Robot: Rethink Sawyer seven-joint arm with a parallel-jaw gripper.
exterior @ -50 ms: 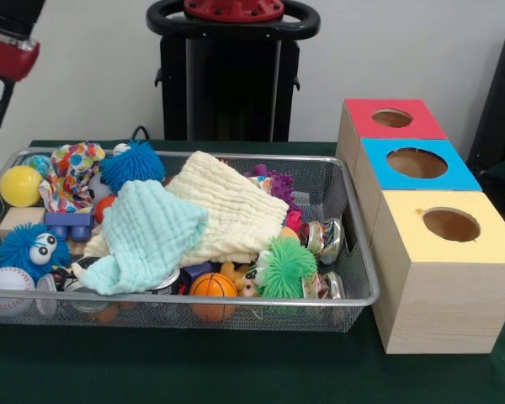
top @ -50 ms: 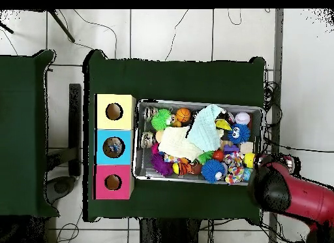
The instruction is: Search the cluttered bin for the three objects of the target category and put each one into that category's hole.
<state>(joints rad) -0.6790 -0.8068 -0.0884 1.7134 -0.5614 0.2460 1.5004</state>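
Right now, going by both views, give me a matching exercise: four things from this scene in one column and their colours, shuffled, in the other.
Things:
1. Box nearest the camera in the front view
2. Middle box
3. Upper cloth in the bin
4. Fuzzy ball by the bin's front rim

Colours:
A. Green
B. Blue top
C. Yellow top
D. Pale mint

Pairs: 1-C, 2-B, 3-D, 4-A

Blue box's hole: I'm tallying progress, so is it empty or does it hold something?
Holds something: the overhead view shows small colourful items inside the blue-topped wooden box.
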